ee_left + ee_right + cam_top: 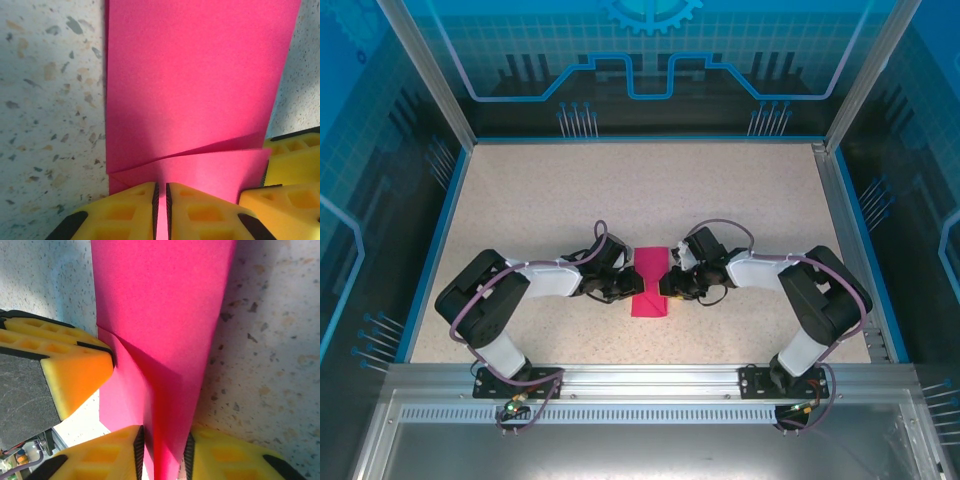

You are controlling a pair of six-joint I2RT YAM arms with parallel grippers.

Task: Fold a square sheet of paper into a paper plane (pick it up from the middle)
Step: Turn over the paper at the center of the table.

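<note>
At the centre of the top view, your left gripper (161,192) pinches one edge of the square sheet of paper (651,280), likely to anchor it, while your right gripper (164,440) straddles the opposite fold, and you cannot tell whether it grips.

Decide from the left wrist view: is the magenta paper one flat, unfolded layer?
No: the magenta paper shows a crease where one flap overlaps another, just ahead of the left gripper.

Paper (651,282) magenta-pink; gripper fingers (125,215) yellow; table (570,200) speckled beige
</note>
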